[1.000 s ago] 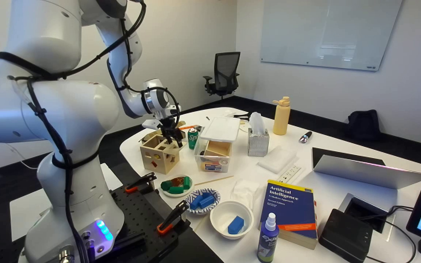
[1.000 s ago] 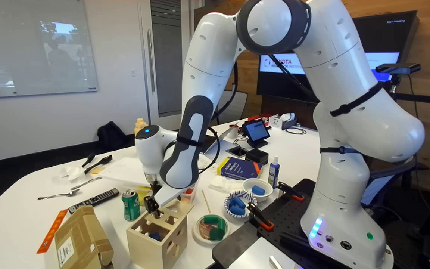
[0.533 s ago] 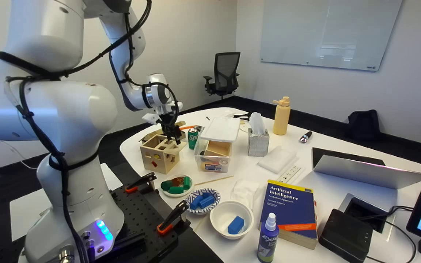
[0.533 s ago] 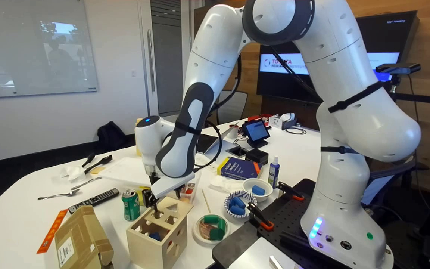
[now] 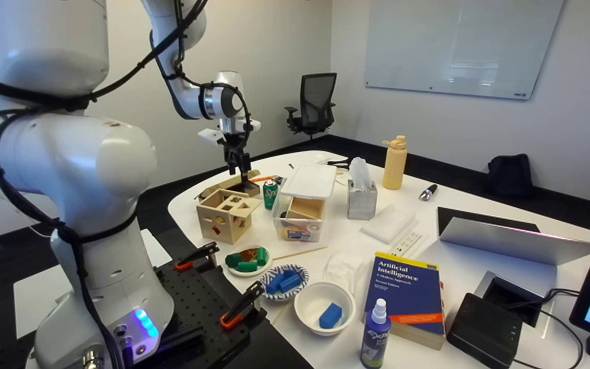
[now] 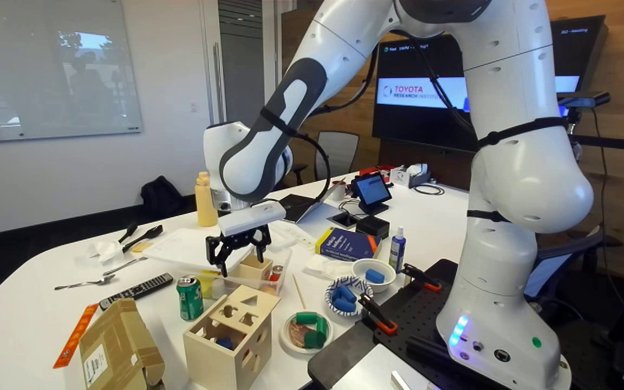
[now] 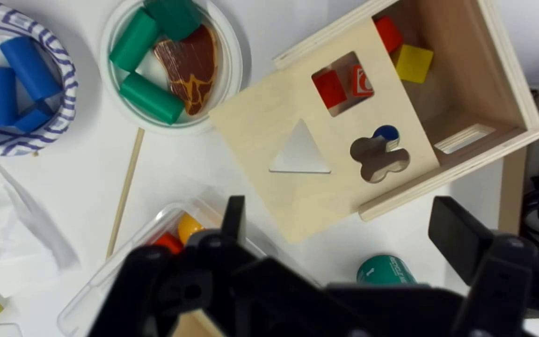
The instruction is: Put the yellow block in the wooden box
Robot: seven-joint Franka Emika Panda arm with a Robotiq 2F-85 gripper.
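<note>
The wooden box point(image 5: 228, 231) stands on the table and also shows in an exterior view point(image 6: 212, 357). In the wrist view its lid point(image 7: 260, 112) is slid partly off, leaving part of the top open. The yellow block point(image 7: 414, 64) lies inside the box, next to a red piece; a bit of yellow point(image 5: 220, 219) shows through a hole in an exterior view. My gripper point(image 7: 344, 222) is open with nothing between its fingers. In both exterior views it hangs in the air above the table, higher than the box and near its lid side point(image 5: 240, 175) point(image 6: 242, 264).
A green can point(image 6: 189, 297) and a clear plastic bin point(image 5: 297, 230) stand close to the box. A cardboard package point(image 6: 119, 346) lies on its other side. A plate with green pieces point(image 5: 244, 272), a patterned bowl point(image 5: 263, 281) and a white bowl point(image 5: 300, 312) stand nearby.
My gripper has risen from just over the box's lid and turned, so both fingers now show apart in an exterior view. The box has not moved.
</note>
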